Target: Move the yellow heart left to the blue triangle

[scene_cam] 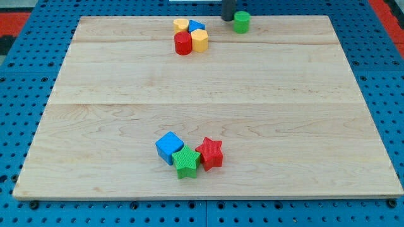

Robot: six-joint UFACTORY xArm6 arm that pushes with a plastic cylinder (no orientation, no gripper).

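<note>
- Right now my tip (228, 19) sits at the view's top edge of the counter (202, 94), just to the view's left of the green cylinder (242, 21) and all but touching it; only the rod's lower end shows.
- No pincer is fitted to this arm, so nothing opens, closes or is held; the rod can only shove.
- Over to the view's left of my tip lies a tight cluster: the yellow heart (181, 26) at its upper left, the blue triangle (196, 26) pressed against the heart's right side, the red cylinder (183, 43) and yellow hexagon (199, 40) just below them.
- Since the heart already touches the triangle on its left side, I judge the goal close to met, or met.
- My tip stands well apart from that cluster, probably so as not to disturb it.
- Near the view's bottom, a blue cube (169, 147), green star (186, 162) and red star (210, 153) huddle together, far from any push.
</note>
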